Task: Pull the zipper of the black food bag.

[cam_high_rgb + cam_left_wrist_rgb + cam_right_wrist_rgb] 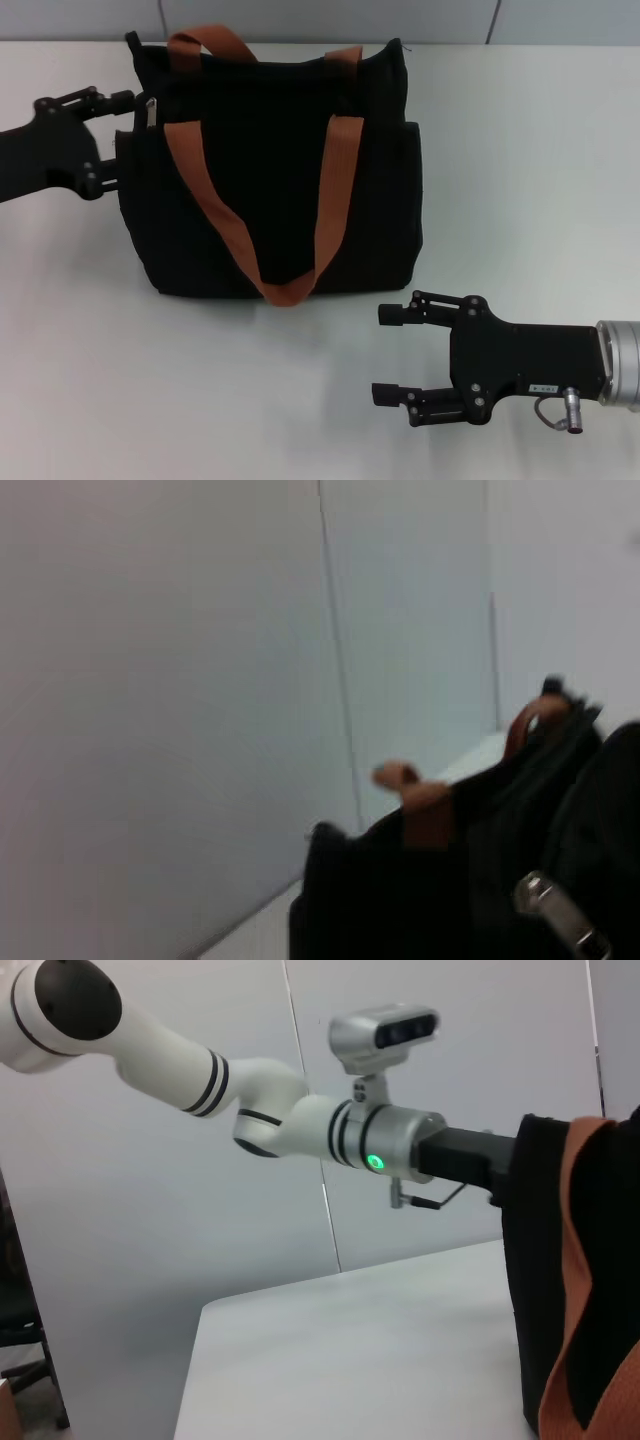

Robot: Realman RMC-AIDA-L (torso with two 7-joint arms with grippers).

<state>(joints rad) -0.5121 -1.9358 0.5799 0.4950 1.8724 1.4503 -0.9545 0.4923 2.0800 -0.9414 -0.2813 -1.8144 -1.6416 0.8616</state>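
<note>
The black food bag [270, 170] stands upright on the white table, with one rust-orange handle [335, 190] hanging down its front. The zipper's silver pull tab [150, 111] hangs at the bag's top left corner. My left gripper [117, 140] is open at the bag's left end, close beside the tab, with nothing between its fingers. The tab [560, 917] shows close up in the left wrist view, against the bag [440, 900]. My right gripper [383, 355] is open and empty, low over the table in front of the bag's right corner.
The white table [520, 150] reaches to a pale wall at the back. In the right wrist view, the left arm [300, 1125] reaches to the bag's [545, 1260] far end.
</note>
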